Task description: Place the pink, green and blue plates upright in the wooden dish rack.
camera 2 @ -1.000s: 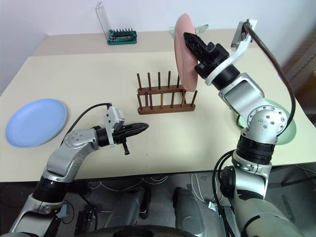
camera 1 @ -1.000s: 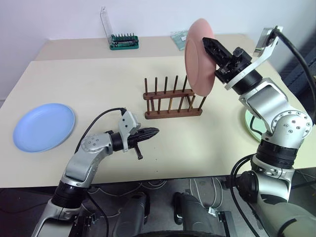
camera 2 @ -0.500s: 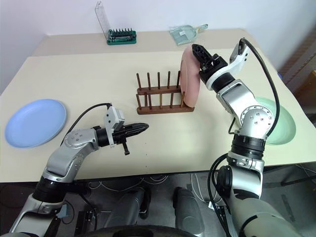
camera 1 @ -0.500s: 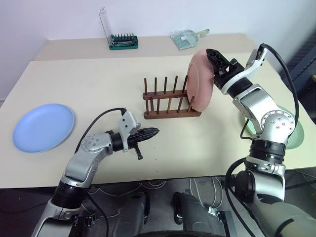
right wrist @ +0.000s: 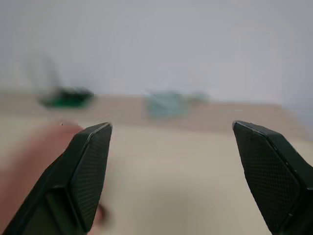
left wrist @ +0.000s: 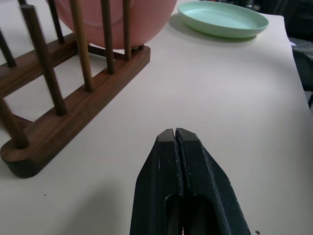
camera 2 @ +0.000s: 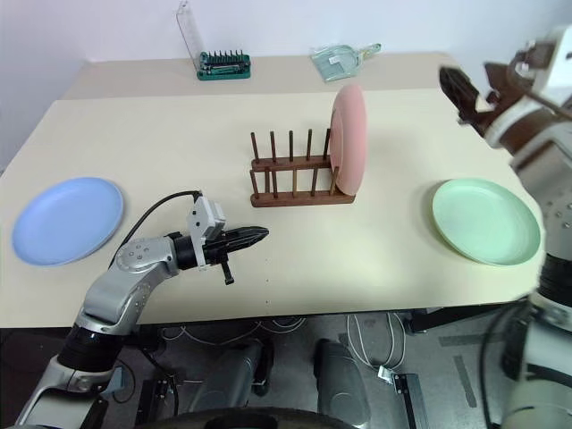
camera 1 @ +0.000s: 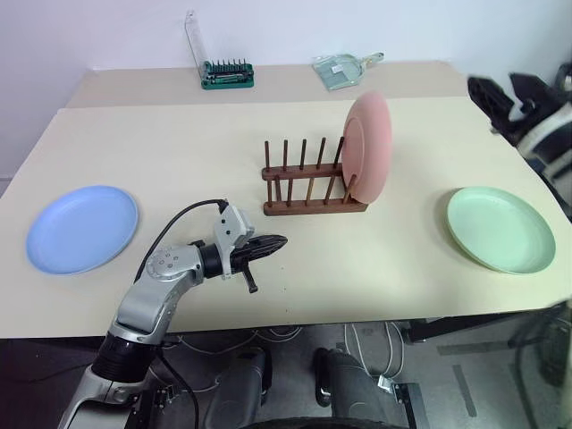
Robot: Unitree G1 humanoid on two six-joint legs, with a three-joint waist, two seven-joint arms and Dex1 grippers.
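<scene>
The pink plate [camera 1: 369, 146] stands upright at the right end of the wooden dish rack [camera 1: 308, 192], leaning between its last pegs. On the table to the right the green plate [camera 1: 500, 229] lies flat, and the blue plate [camera 1: 82, 229] lies flat at the far left. My right gripper [camera 1: 505, 89] hovers at the far right, above and behind the green plate, open with nothing in it. The right wrist view shows its fingers [right wrist: 88, 166] wide apart. Near the table's front, short of the rack, my left gripper [left wrist: 175, 133] is shut and empty.
A green bit case with a clear lid [camera 1: 226, 74] and a clear scoop [camera 1: 340, 70] sit on the back table. A seam runs between the two tables behind the rack. The front edge lies just under my left arm.
My right gripper let go of the pink plate, which now stands alone in the rack. It opened and swung away to the right. The left arm has not moved.
</scene>
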